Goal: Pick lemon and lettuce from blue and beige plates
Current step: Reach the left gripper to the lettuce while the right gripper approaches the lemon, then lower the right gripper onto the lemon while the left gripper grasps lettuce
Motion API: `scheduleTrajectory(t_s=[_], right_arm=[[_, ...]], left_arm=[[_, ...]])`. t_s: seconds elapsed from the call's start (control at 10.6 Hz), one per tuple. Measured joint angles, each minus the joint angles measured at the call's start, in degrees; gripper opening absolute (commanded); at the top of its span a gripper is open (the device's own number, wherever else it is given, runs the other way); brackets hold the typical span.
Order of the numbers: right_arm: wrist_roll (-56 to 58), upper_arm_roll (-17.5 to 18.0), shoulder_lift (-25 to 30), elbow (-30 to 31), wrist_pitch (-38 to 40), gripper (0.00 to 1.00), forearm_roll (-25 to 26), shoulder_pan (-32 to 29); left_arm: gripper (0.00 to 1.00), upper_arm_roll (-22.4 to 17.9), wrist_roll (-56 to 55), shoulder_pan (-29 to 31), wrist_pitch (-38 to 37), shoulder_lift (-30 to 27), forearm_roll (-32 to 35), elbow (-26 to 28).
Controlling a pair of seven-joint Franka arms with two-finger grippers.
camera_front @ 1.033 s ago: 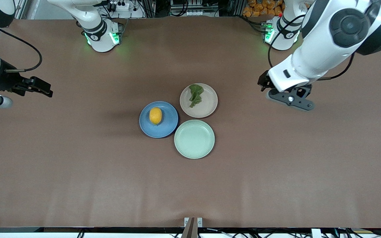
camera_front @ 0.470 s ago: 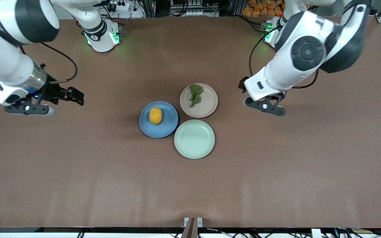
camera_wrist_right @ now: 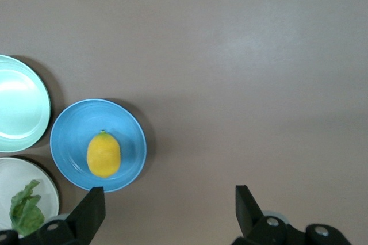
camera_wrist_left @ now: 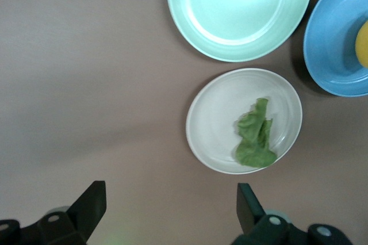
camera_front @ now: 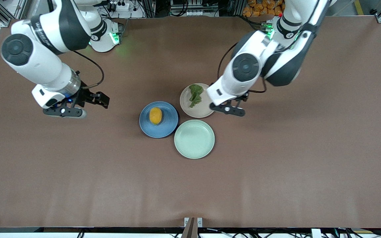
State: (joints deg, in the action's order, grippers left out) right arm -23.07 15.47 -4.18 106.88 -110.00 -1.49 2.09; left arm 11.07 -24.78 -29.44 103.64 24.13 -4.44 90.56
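Nothing is being held yet, so the whole job is judged to be waiting to be done.

Toward the right arm's end of the table, the right gripper (camera_front: 78, 107) is being held up over bare table (camera_front: 78, 172), well apart from the plates. Its fingers (camera_wrist_right: 92, 210) are being kept wide apart, with nothing between them.

Next, the lemon (camera_front: 155, 115) is lying in the middle of the blue plate (camera_front: 164, 130). It is not being touched by anything.

Beside the blue plate, toward the left arm's end, the beige plate (camera_front: 203, 112) is sitting a bit farther from the front camera. The lettuce (camera_front: 195, 95) is lying on it, also untouched. The green plate (camera_front: 194, 139) is sitting nearer the camera, just beside both, with nothing on it.

Last, the left gripper (camera_front: 227, 109) is being held over the table just by the beige plate's rim. Its fingers (camera_wrist_left: 247, 202) are spread wide and empty too.

Both grabs are judged to be left to do: the lemon by the right gripper, the lettuce by the left gripper.
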Motion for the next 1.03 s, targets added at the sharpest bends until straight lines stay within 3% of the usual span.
scheduleTrajectory(t_s=[0.56, 1.03], right_arm=[[-7.7, 4.4, -1.9, 4.7, -7.7, 1.0, 0.0, 0.0], [-11.6, 5.1, -8.3, 5.4, -15.2, 1.0, 0.6, 2.3]], left_arm=[[1.0, -0.1, -7.8, -10.1, 9.5, 13.6, 0.0, -0.1], [1.0, -0.3, -8.1, -11.9, 10.9, 16.5, 0.0, -0.4]])
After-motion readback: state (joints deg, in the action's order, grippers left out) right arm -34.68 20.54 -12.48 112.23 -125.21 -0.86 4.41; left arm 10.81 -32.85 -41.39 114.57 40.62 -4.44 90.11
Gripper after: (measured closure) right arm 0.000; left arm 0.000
